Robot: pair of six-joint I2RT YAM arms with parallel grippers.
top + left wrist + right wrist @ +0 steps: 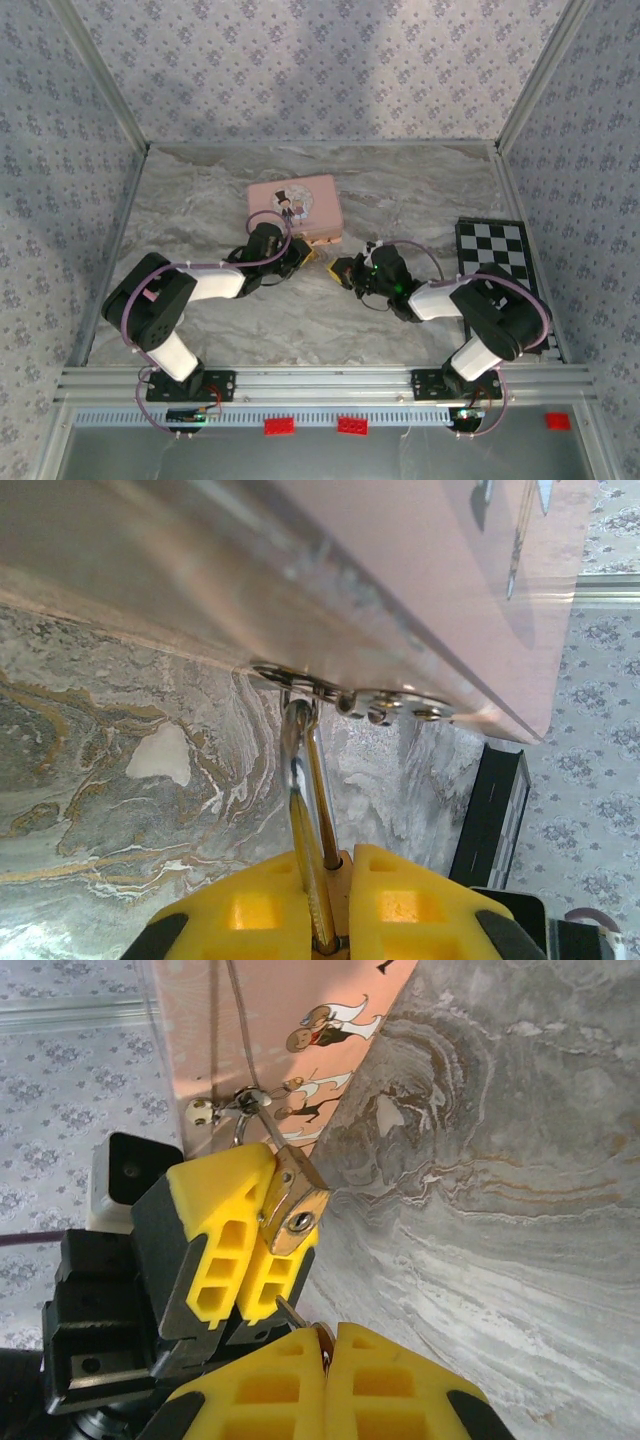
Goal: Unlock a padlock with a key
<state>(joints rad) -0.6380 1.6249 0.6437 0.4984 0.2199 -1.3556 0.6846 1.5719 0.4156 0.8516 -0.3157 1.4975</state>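
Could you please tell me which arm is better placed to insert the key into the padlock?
Likely the right: the right gripper pinches the key close to the keyhole of the padlock, which faces it, while the left gripper holds that padlock.

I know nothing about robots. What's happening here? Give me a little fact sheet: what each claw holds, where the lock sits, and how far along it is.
left gripper: shut on the small brass-gold padlock
right gripper: shut on a thin silvery key
key position: tip just short of the keyhole, not inserted
padlock position: silvery shackle looped through the metal clasp of the pink rectangular tin
surface: grey marbled table
also there: black-and-white checkerboard at the right edge
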